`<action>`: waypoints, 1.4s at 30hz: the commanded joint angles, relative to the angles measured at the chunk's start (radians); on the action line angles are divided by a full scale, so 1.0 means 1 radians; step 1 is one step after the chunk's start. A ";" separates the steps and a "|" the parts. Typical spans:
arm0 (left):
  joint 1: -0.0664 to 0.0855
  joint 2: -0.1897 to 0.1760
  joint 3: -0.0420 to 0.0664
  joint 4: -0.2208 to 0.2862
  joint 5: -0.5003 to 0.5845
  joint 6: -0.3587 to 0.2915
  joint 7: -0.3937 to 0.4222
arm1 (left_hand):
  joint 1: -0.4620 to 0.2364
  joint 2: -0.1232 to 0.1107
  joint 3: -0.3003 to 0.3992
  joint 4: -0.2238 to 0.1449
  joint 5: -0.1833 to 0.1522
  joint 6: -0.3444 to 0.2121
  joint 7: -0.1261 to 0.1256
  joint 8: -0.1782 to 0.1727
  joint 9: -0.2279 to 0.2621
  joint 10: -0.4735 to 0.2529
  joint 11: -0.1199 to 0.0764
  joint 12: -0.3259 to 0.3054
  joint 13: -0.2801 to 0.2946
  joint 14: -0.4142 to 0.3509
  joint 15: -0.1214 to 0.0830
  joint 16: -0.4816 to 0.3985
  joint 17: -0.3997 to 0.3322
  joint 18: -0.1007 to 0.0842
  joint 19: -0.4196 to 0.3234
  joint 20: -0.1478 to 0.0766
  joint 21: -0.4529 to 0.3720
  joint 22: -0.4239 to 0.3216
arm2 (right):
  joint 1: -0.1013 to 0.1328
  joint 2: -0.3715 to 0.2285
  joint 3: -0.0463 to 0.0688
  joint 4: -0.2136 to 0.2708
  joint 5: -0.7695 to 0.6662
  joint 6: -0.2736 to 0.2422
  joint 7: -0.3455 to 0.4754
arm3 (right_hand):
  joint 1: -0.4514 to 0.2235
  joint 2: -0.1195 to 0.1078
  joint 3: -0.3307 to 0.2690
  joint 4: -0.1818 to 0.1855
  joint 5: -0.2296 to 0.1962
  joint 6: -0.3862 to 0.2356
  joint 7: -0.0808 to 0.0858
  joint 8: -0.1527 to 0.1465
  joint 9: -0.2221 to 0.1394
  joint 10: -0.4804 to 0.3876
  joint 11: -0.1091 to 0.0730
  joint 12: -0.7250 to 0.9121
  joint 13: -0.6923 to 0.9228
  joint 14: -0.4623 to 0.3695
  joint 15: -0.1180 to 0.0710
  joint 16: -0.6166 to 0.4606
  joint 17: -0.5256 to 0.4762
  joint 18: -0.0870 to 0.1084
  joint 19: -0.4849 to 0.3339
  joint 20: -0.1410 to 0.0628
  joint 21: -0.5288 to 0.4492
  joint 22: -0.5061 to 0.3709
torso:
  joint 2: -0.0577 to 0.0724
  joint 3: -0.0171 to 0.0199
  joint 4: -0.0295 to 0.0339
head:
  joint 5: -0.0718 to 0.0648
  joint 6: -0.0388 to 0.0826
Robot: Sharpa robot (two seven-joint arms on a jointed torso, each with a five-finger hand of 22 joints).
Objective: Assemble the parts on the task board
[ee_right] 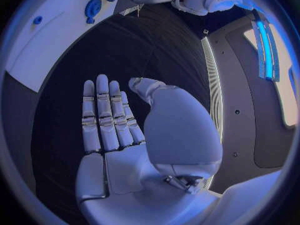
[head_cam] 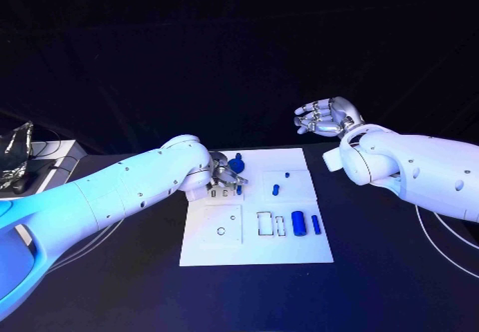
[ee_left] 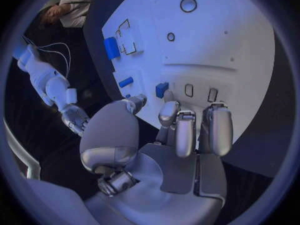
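The white task board [head_cam: 257, 243] lies mid-table. My left hand [head_cam: 226, 179] hovers over its far left part, fingers curled and holding nothing; in the left wrist view its fingertips [ee_left: 169, 110] point at a small blue block [ee_left: 162, 89] just ahead of them on the board [ee_left: 225, 40]. A round blue part [head_cam: 237, 164] sits beside the hand. Two small blue pegs [head_cam: 275, 188] stand mid-board. A blue cylinder [head_cam: 298, 223] and a slimmer blue bar [head_cam: 315, 223] lie at the right. My right hand [head_cam: 324, 116] is raised beyond the board's far right corner, flat and holding nothing [ee_right: 109, 120].
Outlined recesses mark the board: a ring [head_cam: 221, 234] and narrow slots [head_cam: 264, 223]. A grey box with a crumpled silvery object [head_cam: 20, 149] sits at the table's far left. Thin white cables [head_cam: 439, 232] run along the right side.
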 commanded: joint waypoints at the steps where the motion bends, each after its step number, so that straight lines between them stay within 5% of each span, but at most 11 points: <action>1: 0.001 -0.001 0.001 0.005 -0.007 0.016 -0.002 | 0.005 -0.003 0.005 0.001 0.001 0.004 -0.001 0.004 0.001 0.005 -0.004 0.004 0.001 0.103 0.005 0.003 0.253 -0.011 -0.003 0.005 0.001 0.000 | -0.002 0.002 -0.001 -0.002 0.003 0.012 0.015 | -0.011 -0.002 -0.002 -0.006 0.006 0.008 0.002 -0.005 -0.002 0.005 0.002 -0.006 -0.004 0.003 0.001 -0.006 -0.001 0.013 0.005 0.000 -0.008 -0.004 | 0.000 -0.0009 0.0003 | 0.001 -0.003; 42: -0.003 0.029 0.000 -0.033 0.004 0.038 0.006 | 0.105 -0.042 0.076 -0.013 0.000 0.003 -0.004 0.004 0.026 0.000 -0.008 0.001 -0.005 0.103 0.001 0.003 0.254 -0.012 0.000 0.000 0.001 0.006 | -0.006 0.010 -0.002 -0.002 -0.005 0.017 0.008 | -0.017 -0.003 -0.003 -0.015 0.007 0.005 0.006 -0.011 -0.007 0.004 0.006 -0.017 -0.025 -0.004 0.006 -0.026 -0.003 0.013 0.005 0.005 -0.022 -0.037 | 0.002 -0.0009 -0.0011 | 0.000 -0.012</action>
